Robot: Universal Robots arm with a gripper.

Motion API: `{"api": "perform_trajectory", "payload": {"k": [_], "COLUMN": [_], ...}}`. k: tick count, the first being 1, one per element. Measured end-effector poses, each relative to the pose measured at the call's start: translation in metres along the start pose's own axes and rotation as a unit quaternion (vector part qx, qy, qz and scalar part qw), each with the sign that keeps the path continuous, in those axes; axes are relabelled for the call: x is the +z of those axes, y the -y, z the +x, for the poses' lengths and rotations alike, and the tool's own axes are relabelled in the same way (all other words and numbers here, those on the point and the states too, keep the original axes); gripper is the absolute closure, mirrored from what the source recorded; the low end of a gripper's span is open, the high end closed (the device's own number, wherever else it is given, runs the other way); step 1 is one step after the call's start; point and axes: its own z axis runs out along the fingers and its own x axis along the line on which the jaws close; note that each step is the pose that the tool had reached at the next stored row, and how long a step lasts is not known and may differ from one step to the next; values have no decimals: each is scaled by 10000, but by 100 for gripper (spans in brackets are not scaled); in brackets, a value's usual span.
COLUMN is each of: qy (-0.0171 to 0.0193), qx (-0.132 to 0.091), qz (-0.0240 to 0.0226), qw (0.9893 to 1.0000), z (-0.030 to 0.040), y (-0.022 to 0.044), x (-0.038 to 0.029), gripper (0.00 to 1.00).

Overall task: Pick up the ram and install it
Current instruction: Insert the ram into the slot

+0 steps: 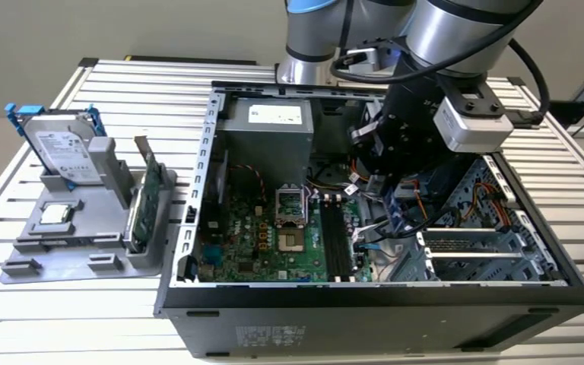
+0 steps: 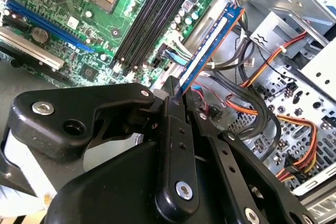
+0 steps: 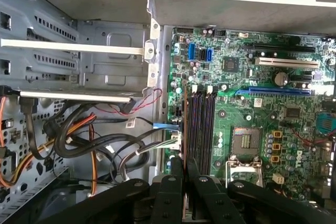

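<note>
Gripper (image 3: 185, 164) is clamped near the middle of the ram (image 2: 210, 45), down inside the open PC case (image 1: 373, 293). Stick is held on edge over the motherboard (image 3: 233, 106), along its edge on the drive-cage side. It runs parallel to the dark memory slots (image 3: 202, 124) and just beside them, not seated in one. Hard drive (image 1: 64, 148) stands in the grey holder (image 1: 28, 266) by the table (image 1: 119, 84) edge at the exterior view's left, well apart from the gripper.

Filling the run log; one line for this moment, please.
gripper: shut on ram | ram: inside computer case, near empty memory slots | status: not seated
</note>
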Motion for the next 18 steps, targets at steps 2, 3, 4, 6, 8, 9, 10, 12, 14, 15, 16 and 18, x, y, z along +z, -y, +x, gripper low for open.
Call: {"api": "perform_trajectory", "payload": {"k": [2,3,4,6,8,9,10,12,14,15,16,18], "qy": [0,0,1,1,1,2,2,2,3,3,3,3], "qx": [0,0,0,1,1,1,1,1,2,2,2,2], "qz": [-9,-14,-19,-29,-39,-44,-50,-61,-72,-77,-83,-93], "qw": [10000,10000,10000,10000,10000,10000,10000,10000,10000,10000,10000,10000], "z": [0,0,0,1,1,1,1,1,1,1,2,2], "y": [0,0,0,0,0,0,0,1,1,1,1,1], "x": [8,12,17,25,34,38,42,51,59,64,67,76], "gripper": [100,100,100,100,100,100,100,100,100,100,100,100]}}
